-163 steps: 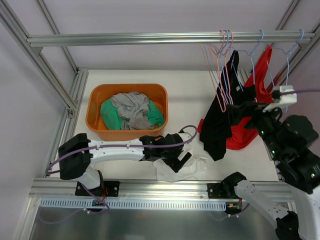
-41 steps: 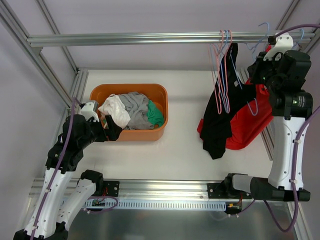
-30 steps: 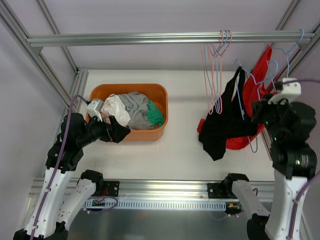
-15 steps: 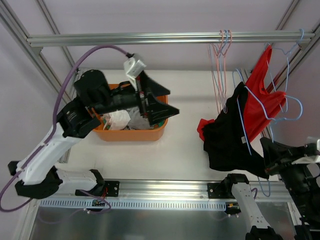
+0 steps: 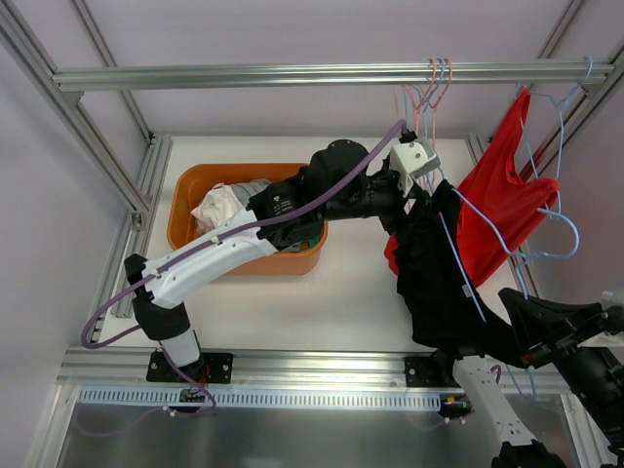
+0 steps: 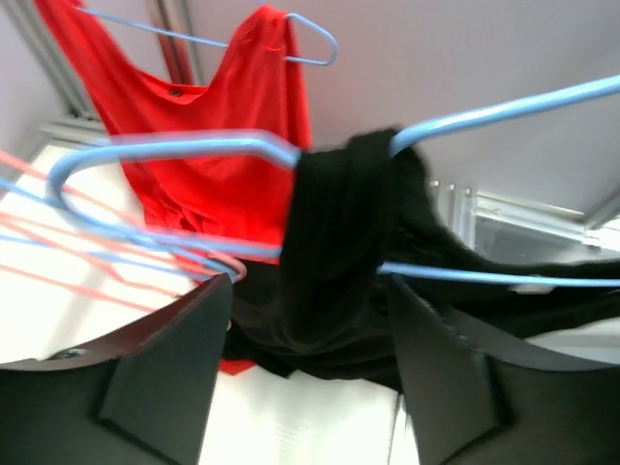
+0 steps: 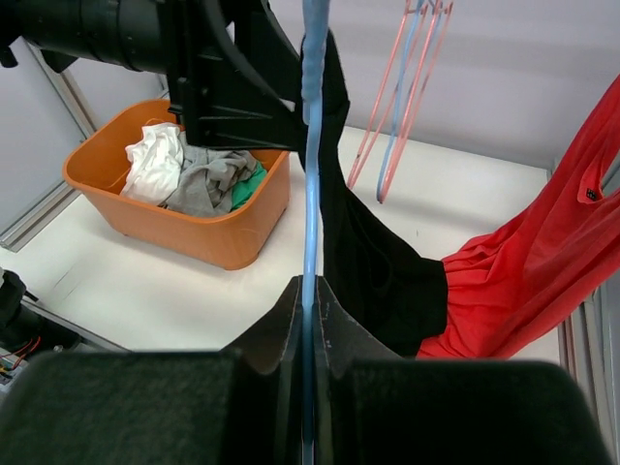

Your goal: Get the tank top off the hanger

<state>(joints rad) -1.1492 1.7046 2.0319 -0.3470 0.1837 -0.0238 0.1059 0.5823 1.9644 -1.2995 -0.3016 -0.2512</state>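
My right gripper [image 7: 308, 289] has its jaws clenched on the wire of the blue hanger [image 7: 310, 174], holding it above the worktop [image 5: 351, 302]. The black tank top [image 5: 439, 283] hangs draped on that hanger. My left gripper [image 6: 310, 291] is up at the garment's strap, jaws partly open and closing; contact I cannot tell.

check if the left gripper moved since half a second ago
Yes. The left gripper swung right, away from the orange basket, across to the black tank top on the blue hanger.
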